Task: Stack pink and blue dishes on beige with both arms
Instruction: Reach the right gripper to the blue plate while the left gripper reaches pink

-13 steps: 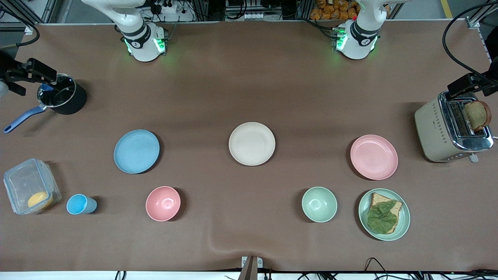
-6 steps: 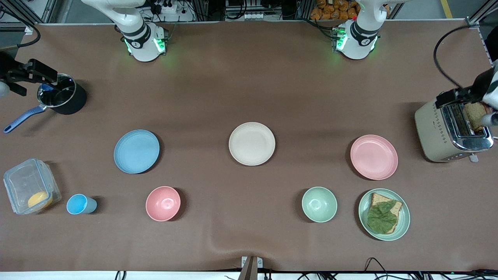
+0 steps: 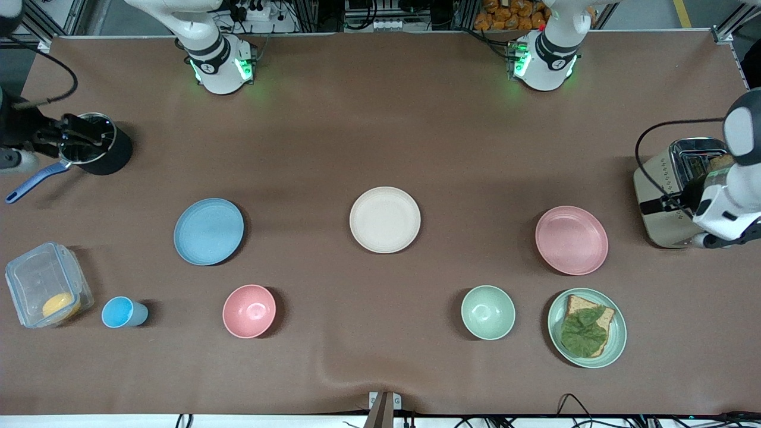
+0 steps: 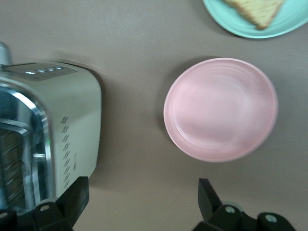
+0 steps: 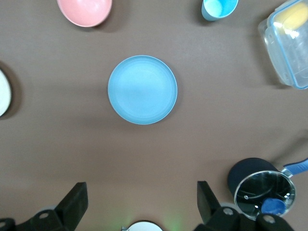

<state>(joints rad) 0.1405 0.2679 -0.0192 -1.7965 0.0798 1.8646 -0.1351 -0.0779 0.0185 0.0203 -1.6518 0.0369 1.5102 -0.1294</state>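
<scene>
Front view alone takes in all three task plates on the counter [image 3: 380,119]: blue plate [image 3: 208,231] toward the right arm's end, beige plate [image 3: 384,219] mid-counter, pink plate [image 3: 571,240] toward the left arm's end. Left wrist view shows the left gripper [image 4: 143,202], fingers spread, over bare counter between toaster [image 4: 57,130] and pink plate. Right gripper [image 5: 142,204], fingers spread, hangs over the counter by the black pot [image 5: 257,187].

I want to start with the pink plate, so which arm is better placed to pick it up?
The left arm. Its left gripper hangs open over the toaster, right beside the pink plate. The right gripper is over the black pot at the table's right-arm end, closer to the blue plate.
</scene>
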